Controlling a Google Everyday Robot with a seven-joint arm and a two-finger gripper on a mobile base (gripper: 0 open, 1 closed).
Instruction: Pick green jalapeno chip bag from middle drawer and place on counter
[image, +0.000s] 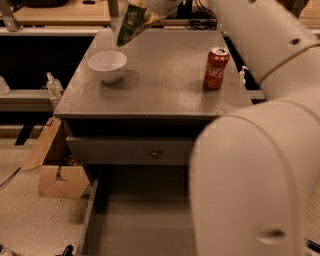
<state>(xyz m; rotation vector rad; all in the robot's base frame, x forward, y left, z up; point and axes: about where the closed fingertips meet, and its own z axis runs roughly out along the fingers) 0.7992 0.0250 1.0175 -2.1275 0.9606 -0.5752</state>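
1. Grey and matte, the table (165, 85) is filling the middle of the view, with a light wooden bench (60, 12) running along behind it.
2. At the top edge, over the table's far left part, the gripper (150, 9) is hanging on the end of the white robot arm (250, 175), which is sweeping down the right side and blocking the lower right corner.
3. The gripper is pinching the upper end of the green chip bag (129, 24), so the bag is dangling in the air, tilted, with its lower end pointing down and to the left.
4. The bag is hovering clear of the table and is not touching it; its lower tip is hanging just beyond the far side of the white bowl (107, 65).
5. The bowl is sitting upright on the table's left part, and 1 red cola can (216, 68) is standing upright near the right edge, well apart from the bowl.
6. Under the tabletop, 1 closed drawer front (115, 151) is showing a small round knob (156, 153).
7. Below that, the middle drawer (145, 225) is standing pulled out toward the camera, its flat grey floor showing bare where the arm is not covering it.
8. On the floor to the left, a cardboard box (60, 180) is leaning beside the cabinet, and a small bottle (52, 84) is standing on a low shelf.
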